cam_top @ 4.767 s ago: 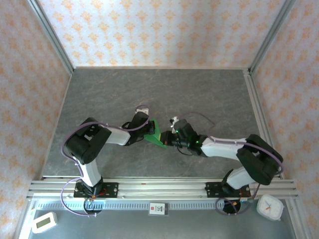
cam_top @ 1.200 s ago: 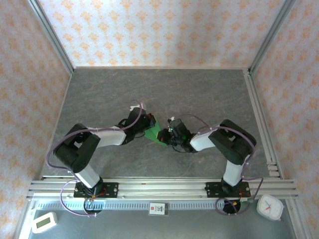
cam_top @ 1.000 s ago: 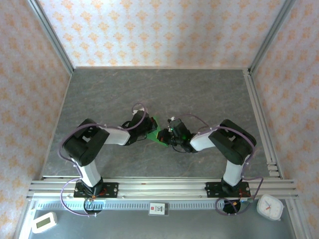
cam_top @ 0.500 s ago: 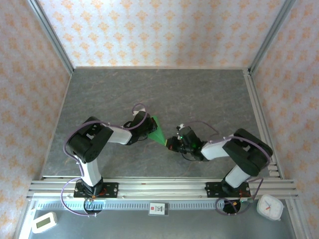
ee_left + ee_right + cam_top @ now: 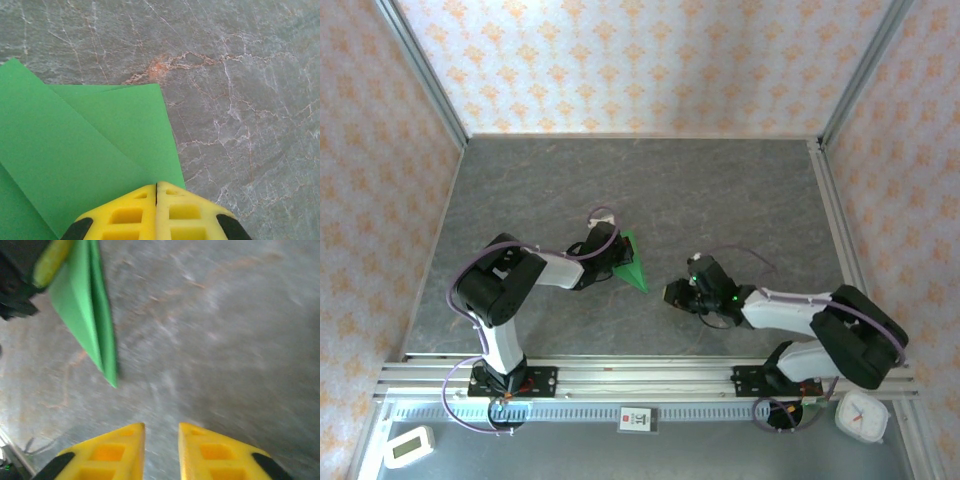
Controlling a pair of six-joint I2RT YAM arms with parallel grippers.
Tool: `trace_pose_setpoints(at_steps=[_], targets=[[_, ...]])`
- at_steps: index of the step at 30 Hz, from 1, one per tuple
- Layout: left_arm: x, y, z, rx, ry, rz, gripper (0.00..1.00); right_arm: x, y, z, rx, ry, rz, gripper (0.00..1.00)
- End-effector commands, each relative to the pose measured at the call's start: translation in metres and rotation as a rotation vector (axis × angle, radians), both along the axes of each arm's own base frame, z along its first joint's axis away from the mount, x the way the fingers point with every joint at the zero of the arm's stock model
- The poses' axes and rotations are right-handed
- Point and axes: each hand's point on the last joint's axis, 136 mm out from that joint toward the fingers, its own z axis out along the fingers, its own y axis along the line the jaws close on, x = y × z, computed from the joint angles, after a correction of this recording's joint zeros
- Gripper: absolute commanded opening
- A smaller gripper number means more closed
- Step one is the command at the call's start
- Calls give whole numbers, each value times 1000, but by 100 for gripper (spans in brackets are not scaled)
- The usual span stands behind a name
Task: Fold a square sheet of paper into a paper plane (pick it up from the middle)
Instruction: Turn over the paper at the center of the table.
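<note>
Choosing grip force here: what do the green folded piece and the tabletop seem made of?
The green piece looks like thin matte paper: sharp straight creases, flat overlapping layers, no shine. The tabletop looks like grey stone-patterned laminate or vinyl, with white and rusty veins; real stone can't be ruled out.

So the paper [image 5: 632, 262] is bright green, plain, and already folded up. It's no flat square now, more a narrow wedge tapering to a sharp tip. From my left wrist I see stacked layers with slanted edges overlapping. My left gripper [image 5: 156, 186] is pinched on its wide end, around mid-table [image 5: 720, 190]. The tip angles toward the near edge. Can't really tell if it touches down.
</note>
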Motion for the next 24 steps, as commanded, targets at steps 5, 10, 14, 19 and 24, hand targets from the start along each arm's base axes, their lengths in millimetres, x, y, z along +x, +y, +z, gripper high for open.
trace_pose_setpoints(at_steps=[5, 10, 14, 19, 24], targets=[[-14, 10, -26, 66, 63, -41, 0, 23, 32, 11, 71, -4, 25, 32], [-15, 11, -30, 64, 72, -45, 0, 25, 41, 2, 80, 23, 31, 38], [-14, 11, -30, 59, 72, -44, 0, 26, 45, -2, 80, 33, 38, 36], [-13, 12, -31, 52, 71, -42, 0, 26, 53, -1, 84, 35, 53, 35], [-14, 12, -32, 47, 73, -44, 0, 26, 63, -1, 84, 35, 69, 33]])
